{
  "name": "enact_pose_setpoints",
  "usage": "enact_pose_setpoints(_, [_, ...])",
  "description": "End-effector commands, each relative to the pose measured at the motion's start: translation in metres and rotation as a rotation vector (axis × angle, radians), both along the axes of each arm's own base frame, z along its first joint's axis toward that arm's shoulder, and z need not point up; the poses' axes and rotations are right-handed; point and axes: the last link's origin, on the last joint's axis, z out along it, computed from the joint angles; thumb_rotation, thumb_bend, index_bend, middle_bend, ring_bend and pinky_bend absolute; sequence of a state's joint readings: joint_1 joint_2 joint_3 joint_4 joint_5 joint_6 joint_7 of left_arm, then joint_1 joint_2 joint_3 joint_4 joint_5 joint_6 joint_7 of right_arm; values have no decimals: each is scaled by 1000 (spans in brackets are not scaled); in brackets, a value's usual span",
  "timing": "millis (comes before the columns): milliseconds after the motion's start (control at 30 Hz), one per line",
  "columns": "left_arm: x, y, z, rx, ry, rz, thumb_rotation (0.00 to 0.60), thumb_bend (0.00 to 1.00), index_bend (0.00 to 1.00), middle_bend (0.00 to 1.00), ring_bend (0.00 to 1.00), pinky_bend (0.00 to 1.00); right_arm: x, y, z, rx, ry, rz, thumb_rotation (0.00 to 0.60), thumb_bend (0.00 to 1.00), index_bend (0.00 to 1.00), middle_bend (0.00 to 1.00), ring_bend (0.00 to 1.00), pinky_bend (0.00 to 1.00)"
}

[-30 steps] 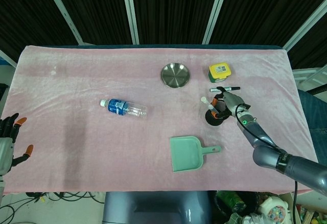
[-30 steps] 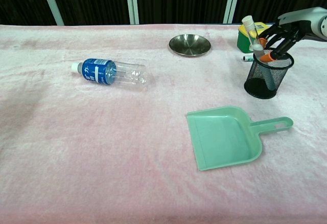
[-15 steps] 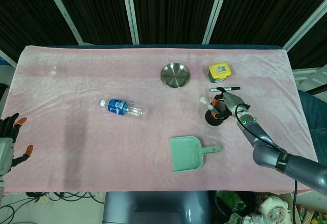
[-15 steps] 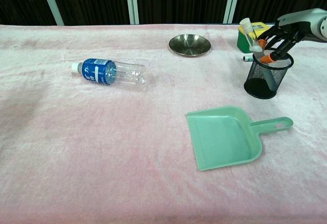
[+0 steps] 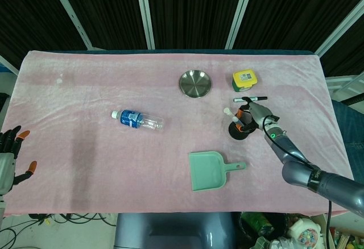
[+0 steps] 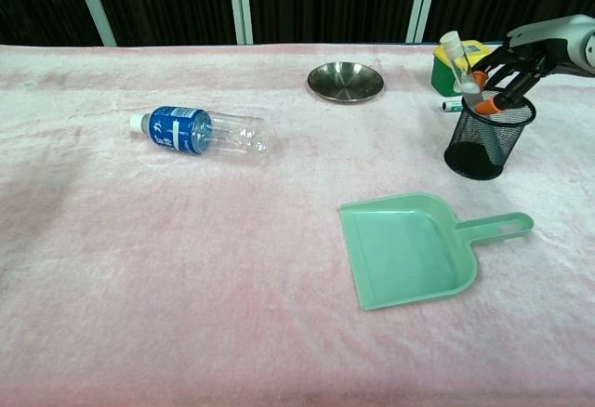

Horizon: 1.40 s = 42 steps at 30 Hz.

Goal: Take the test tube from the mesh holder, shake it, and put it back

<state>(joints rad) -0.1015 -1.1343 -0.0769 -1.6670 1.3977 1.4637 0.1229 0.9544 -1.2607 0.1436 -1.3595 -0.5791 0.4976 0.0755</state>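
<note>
the robot's right hand (image 6: 507,65) hovers at the rim of the black mesh holder (image 6: 486,137) near the right end of the pink-covered table (image 6: 186,268), its fingers (image 6: 483,77) curled in around the upper stem of a capped test tube (image 6: 458,61) that leans out of the holder toward the left; whether the fingertips actually pinch the tube or merely bracket it cannot be told from either view. the tube's lower end sits inside the mesh, beside an orange-tipped item that may belong to the hand. judged from its look, the tube is light, rigid, smooth and breakable, so it is likely to slip under a loose hold and crack under a hard one; the sensible place to take it is just below the cap, above the rim. the left hand (image 5: 10,157) rests off the table's left edge, fingers spread, holding nothing. a plastic bottle (image 6: 200,132), steel dish (image 6: 345,81), green dustpan (image 6: 414,247), yellow box (image 5: 244,79) and marker (image 5: 250,99) lie around.
</note>
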Motion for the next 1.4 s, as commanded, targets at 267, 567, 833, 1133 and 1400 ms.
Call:
enact_pose_setpoints(267, [0,0,1,3,-3,2,600,327,118,21,0,0,1,0,5,-22,-74,-32,600,266,577,36,124,158])
enact_pose_setpoints(567, [0,0,0,2,-3,1,600,327,118,21,0,0,16,1,25,-67,-201,-22,600,266,577,36,124,158])
enact_pose_setpoints(833, [0,-1,0,2,-5,0,600,328,118,21,0,0,40,9,49,-122,-425,-4,600,266,580,36,124,158])
enact_pose_setpoints(1133, [1,-1,0,3,-5,-1,600,327,118,21,0,0,75,27,91,-193,-868,27,600,266,589,36,124,158])
enact_pose_setpoints(1400, [1,-1,0,2,-6,-2,600,328,118,21,0,0,81,44,128,-219,-1262,115,600,265,599,36,124,158])
